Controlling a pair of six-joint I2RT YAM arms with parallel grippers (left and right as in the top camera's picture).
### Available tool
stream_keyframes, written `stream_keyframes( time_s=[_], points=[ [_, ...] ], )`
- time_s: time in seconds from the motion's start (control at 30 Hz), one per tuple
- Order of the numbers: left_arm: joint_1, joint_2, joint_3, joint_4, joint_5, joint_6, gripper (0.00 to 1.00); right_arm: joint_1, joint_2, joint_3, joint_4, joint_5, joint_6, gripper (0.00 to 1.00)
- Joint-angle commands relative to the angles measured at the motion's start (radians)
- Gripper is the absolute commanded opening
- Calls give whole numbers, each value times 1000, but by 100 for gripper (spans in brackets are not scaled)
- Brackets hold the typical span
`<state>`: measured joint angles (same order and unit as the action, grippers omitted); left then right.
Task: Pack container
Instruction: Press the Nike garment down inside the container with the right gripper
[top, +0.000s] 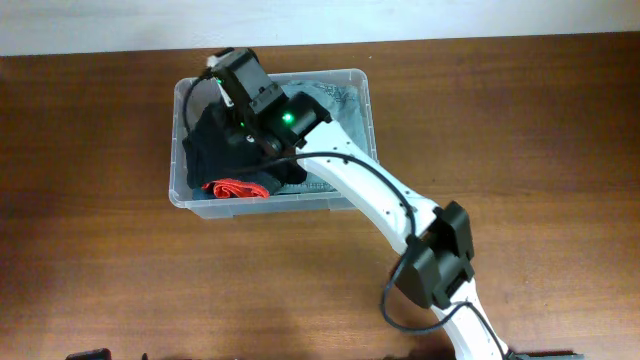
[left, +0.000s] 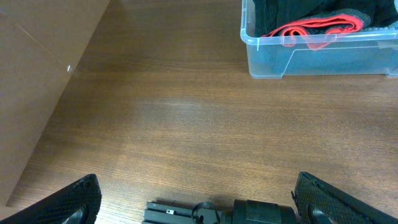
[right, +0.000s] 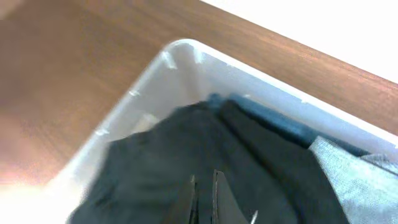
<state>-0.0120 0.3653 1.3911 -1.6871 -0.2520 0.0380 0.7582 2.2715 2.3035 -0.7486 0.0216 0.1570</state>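
Brown table (top: 520, 150), far side: I hold my right gripper (right: 202, 190), jaws together, low over black cloth (right: 155, 162) heaped in the container (top: 345, 74), left gripper (left: 196, 186) spread wide, well back; pushing deeper could snag fabric and drag the container.

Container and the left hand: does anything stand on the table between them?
Nothing visible does. In the left wrist view, only table surface lies between the open left hand and the container.
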Motion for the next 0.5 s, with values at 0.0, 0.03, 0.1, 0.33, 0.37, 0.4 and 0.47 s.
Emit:
stream_keyframes(
  time_s=[0.0,0.03,0.1,0.33,0.37,0.4,0.47],
  points=[
    [-5,-2,-1,0,-10,1,100,22,-55,37,-49,-60,-3,4],
    [-5,-2,-1,0,-10,1,100,27,-51,27,-66,-64,-3,4],
    [-5,-2,-1,0,-10,1,99,32,-42,0,-98,-64,-2,4],
    [-5,-2,-1,0,-10,1,99,41,-26,-167,-113,-76,63,4],
    [-5,-2,-1,0,-10,1,99,41,-24,-193,-106,-81,64,4],
    [-5,-2,-1,0,-10,1,99,41,-24,-229,-85,-82,64,4],
    [-5,-2,-1,0,-10,1,99,41,-24,-293,-34,-82,64,4]
  ],
)
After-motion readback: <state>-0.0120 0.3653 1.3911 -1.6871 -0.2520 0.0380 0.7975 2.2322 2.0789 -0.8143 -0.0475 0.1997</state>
